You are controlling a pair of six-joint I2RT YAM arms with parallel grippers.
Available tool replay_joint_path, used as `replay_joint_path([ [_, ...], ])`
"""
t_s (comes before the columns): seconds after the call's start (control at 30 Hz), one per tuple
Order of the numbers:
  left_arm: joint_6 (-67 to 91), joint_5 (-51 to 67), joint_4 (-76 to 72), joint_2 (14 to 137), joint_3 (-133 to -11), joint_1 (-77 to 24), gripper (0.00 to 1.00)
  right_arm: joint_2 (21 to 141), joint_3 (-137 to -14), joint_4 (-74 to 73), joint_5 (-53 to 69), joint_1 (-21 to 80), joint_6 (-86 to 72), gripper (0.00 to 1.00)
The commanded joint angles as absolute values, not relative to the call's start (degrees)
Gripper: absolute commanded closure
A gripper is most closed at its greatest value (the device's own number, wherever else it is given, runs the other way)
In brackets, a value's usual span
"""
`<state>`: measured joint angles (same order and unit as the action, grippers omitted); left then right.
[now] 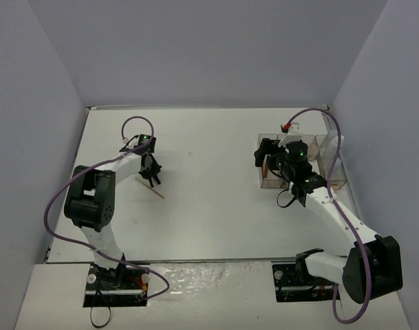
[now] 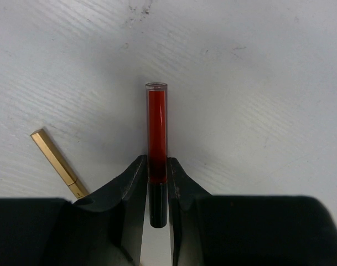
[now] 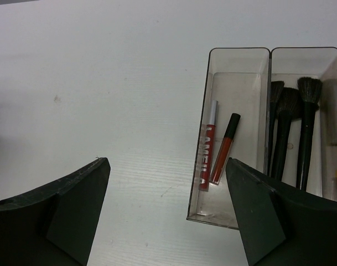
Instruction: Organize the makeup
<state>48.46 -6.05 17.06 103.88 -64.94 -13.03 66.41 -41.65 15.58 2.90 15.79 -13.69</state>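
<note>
My left gripper [image 1: 152, 177] [image 2: 157, 178] is shut on a red lip gloss tube [image 2: 156, 130] with a black cap, held close over the table at the left. A tan pencil [image 2: 55, 160] [image 1: 156, 193] lies on the table just beside it. My right gripper [image 1: 267, 155] [image 3: 167, 166] is open and empty above the left edge of the clear organizer [image 3: 197, 183] [image 1: 336, 184]. Its left compartment holds a red lettered tube [image 3: 207, 149] and a red gloss with a black cap [image 3: 224, 147]. The compartment beside it holds three black-handled brushes [image 3: 290, 133].
The organizer stands at the back right near the right wall. A small red-and-white item [image 1: 287, 127] shows on my right arm's wrist. White walls close in the table on the left, back and right.
</note>
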Motion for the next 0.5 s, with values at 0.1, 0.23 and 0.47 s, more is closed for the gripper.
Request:
replay_joint_path([
  [0.1,45.7,-3.1,10.2,98.5,-65.5,-17.2,1.00,66.3,-41.1,24.6,15.3,15.9,-14.1,0.12],
  [0.23,46.6,2.6,-4.7,93.5,-59.4,-20.9,1.00,67.3,-40.8,28.5,23.8,17.3,-14.7,0.09],
  [0.47,42.9,11.6,-27.4,85.9,-50.2,-28.8,1.00,69.9,-43.4,31.9,26.9,27.4,-15.3,0.08],
])
